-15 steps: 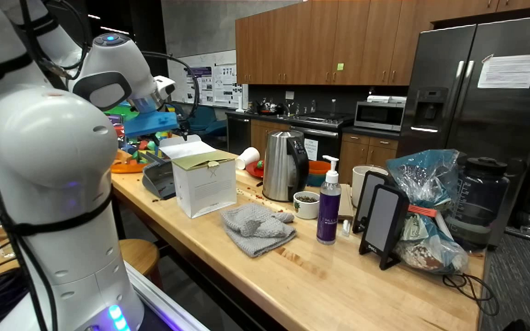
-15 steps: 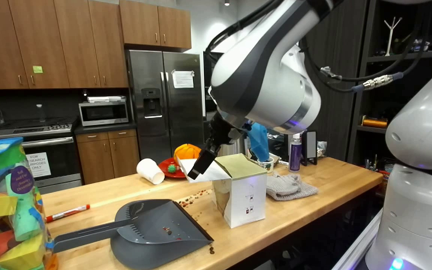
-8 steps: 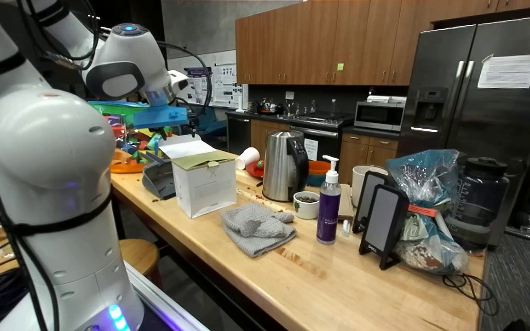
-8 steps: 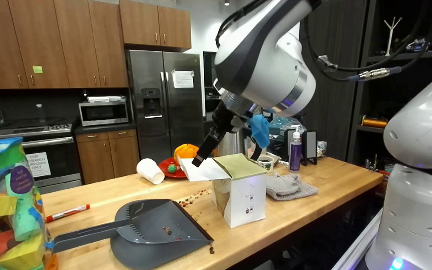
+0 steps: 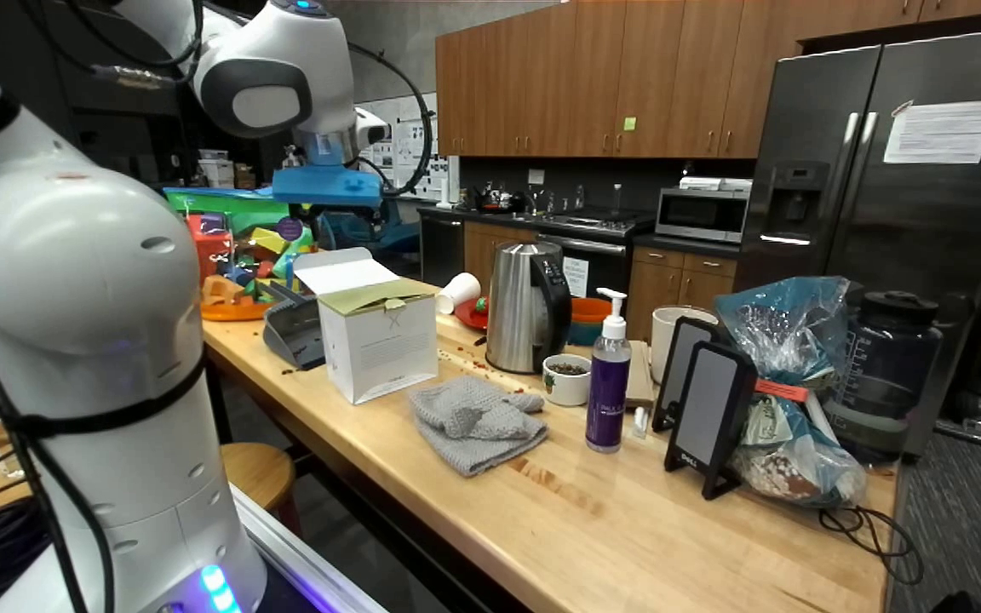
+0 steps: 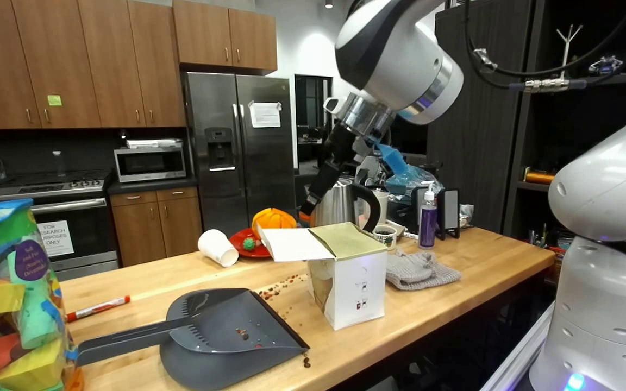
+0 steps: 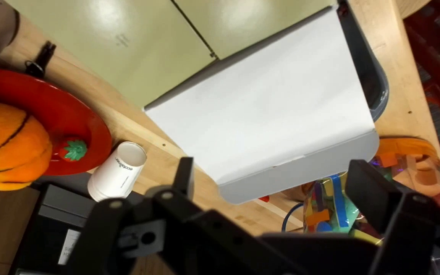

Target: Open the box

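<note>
The white box (image 5: 381,353) stands upright on the wooden table in both exterior views (image 6: 359,293). Its white lid (image 6: 295,244) is folded back and sticks out nearly level from the top edge; it also fills the middle of the wrist view (image 7: 269,99). Two olive-green inner flaps (image 7: 128,57) lie closed across the top, with a narrow slit between them. The inside of the box is hidden. My gripper (image 6: 308,207) is open and empty, above and apart from the lid. In the wrist view its two fingers (image 7: 274,166) are wide apart near the lid's grey tuck edge.
A grey dustpan (image 6: 231,336) lies beside the box. A steel kettle (image 5: 518,306), a grey cloth (image 5: 478,421), a white paper cup (image 6: 218,247) and a red plate (image 7: 86,126) with an orange toy pumpkin stand nearby. A bag of colored blocks (image 6: 14,304) sits at the table's end.
My gripper has risen from close over the lid and moved away from it, toward the kettle side in an exterior view. The box, lid and flaps look the same.
</note>
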You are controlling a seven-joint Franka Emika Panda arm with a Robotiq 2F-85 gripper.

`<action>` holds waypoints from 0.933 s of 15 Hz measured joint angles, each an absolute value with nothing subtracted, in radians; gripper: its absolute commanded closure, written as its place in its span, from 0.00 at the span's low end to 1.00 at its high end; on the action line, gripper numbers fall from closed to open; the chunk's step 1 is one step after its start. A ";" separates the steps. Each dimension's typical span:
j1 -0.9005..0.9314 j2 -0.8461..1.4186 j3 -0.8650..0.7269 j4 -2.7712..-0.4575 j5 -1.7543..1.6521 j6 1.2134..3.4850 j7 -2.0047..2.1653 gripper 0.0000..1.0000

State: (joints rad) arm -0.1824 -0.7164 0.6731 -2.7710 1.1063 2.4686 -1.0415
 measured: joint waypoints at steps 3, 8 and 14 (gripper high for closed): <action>-0.212 -0.790 0.552 -2.772 0.923 2.220 -0.991 0.00; -0.166 -0.819 0.267 -2.768 0.509 1.930 -0.920 0.00; -0.050 -0.747 -0.020 -2.732 0.205 1.860 -0.896 0.00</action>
